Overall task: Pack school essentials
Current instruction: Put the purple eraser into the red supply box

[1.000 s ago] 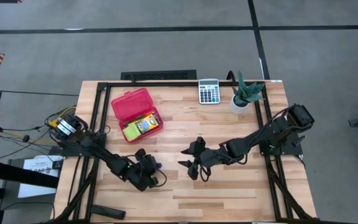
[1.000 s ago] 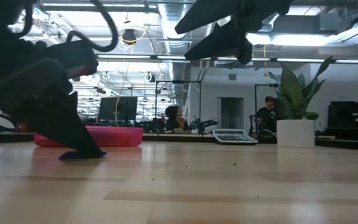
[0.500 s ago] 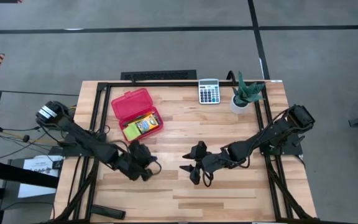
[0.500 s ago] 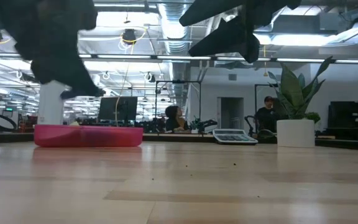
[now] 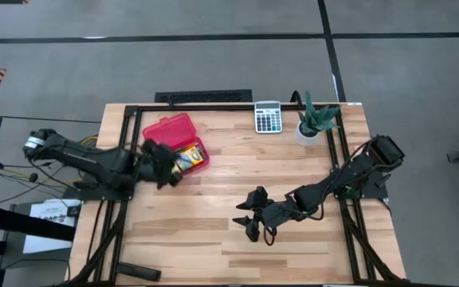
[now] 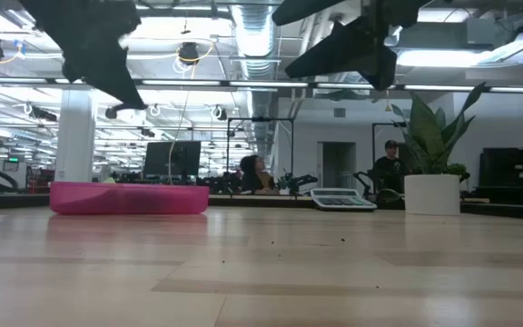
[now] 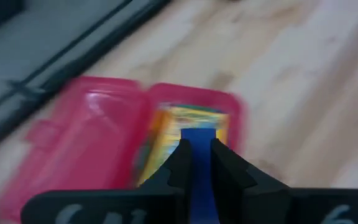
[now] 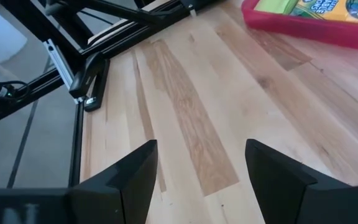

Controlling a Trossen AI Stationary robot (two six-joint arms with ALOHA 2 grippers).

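Note:
My left gripper (image 5: 166,169) hangs above the near end of the open red case (image 5: 174,140), shut on a small blue eraser (image 7: 197,163). In the low view this gripper (image 6: 123,98) is well above the case (image 6: 127,198). The case's tray holds a yellow-green crayon box (image 7: 188,119) and a lime sticky-note pad (image 8: 278,5). My right gripper (image 5: 250,222) is open and empty, held over bare wood at mid-table. The other stationery cannot be made out. My left gripper pinches the blue eraser between its two fingers (image 7: 180,160), pointing down from above. The eraser's blue face (image 7: 197,140) shows in the gap between them. It is lifted clear, over the case's tray.
A grey calculator (image 5: 268,116) and a potted plant (image 5: 315,121) stand at the far edge. The case's lid (image 5: 166,129) lies flat beyond its tray. A black metal frame (image 8: 92,68) runs along the table's sides. Bare wood spreads across the middle and near side.
My left gripper has risen from the near-left table top with the blue eraser lifted clear, then travelled toward the far edge and left to above the red case. My right gripper has drifted slightly toward the near edge, staying open.

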